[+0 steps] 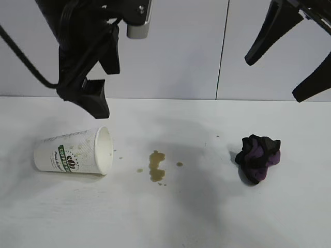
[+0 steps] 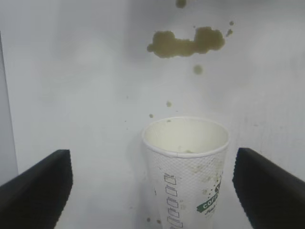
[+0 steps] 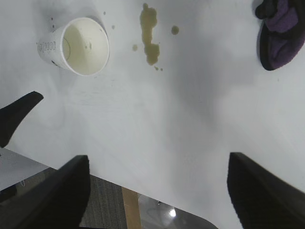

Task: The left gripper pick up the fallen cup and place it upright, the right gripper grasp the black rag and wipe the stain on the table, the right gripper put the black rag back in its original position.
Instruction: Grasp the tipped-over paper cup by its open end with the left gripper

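The cup (image 1: pixel 75 151) lies on its side at the left of the table (image 1: pixel 207 217), with its mouth toward the stain (image 1: pixel 156 166). The black rag (image 1: pixel 258 156) sits bunched at the right. My left gripper (image 1: pixel 103 90) hangs open just above the cup. In the left wrist view the cup (image 2: pixel 190 171) lies between and beyond the spread fingers (image 2: pixel 35 191), with the stain (image 2: pixel 186 43) farther off. My right gripper (image 1: pixel 272 80) is open and empty, high above the table, well short of the rag. The right wrist view shows the cup (image 3: pixel 78 45), the stain (image 3: pixel 150 36) and the rag (image 3: pixel 281 33).
A grey panelled wall (image 1: pixel 181 51) stands behind the table. Small droplets (image 1: pixel 179 164) lie around the stain. In the right wrist view the table's edge and the floor (image 3: pixel 105 200) show between the fingers.
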`<state>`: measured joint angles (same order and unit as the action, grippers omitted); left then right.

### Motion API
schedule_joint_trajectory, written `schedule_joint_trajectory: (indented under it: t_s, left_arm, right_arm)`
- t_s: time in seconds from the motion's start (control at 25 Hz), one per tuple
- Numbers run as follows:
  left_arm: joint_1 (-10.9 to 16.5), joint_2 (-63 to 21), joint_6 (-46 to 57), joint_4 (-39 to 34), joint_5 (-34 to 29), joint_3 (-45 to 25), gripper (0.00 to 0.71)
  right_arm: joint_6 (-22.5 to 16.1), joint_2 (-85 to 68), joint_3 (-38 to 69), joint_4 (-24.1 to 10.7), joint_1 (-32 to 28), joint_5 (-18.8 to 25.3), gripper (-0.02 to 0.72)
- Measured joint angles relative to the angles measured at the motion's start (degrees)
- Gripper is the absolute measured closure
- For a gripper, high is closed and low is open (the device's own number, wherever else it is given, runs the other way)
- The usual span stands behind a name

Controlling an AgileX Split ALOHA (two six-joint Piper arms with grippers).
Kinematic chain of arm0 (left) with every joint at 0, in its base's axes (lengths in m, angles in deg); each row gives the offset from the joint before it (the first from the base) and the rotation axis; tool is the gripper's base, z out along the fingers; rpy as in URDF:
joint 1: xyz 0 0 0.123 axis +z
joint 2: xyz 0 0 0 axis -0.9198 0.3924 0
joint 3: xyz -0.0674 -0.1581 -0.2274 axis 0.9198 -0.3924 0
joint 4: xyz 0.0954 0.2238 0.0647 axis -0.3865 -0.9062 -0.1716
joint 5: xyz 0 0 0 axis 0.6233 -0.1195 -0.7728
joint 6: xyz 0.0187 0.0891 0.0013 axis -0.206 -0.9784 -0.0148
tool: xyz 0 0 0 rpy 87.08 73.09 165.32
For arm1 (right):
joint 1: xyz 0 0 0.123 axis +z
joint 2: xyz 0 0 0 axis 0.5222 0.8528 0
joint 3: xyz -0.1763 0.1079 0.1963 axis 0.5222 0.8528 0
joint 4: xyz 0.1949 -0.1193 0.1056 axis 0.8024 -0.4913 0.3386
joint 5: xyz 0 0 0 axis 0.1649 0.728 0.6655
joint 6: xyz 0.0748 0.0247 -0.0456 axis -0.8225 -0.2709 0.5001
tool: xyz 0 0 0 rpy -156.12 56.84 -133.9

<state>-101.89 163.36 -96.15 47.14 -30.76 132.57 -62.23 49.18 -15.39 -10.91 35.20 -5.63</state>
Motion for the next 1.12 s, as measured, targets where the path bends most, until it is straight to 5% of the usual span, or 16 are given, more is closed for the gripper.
schedule_joint_trajectory:
  t_s: [0.24,1.12]
  left_arm:
    - [0.0,0.2,-0.7,-5.2,3.4,-6.2,0.053]
    - [0.1,12.0,2.9,-16.3,8.1,-5.5,0.053]
  right_arm:
    - [0.0,0.0,0.0,0.0,0.0,0.0,0.160]
    - [0.1,0.0,0.0,0.0,0.0,0.0,0.160]
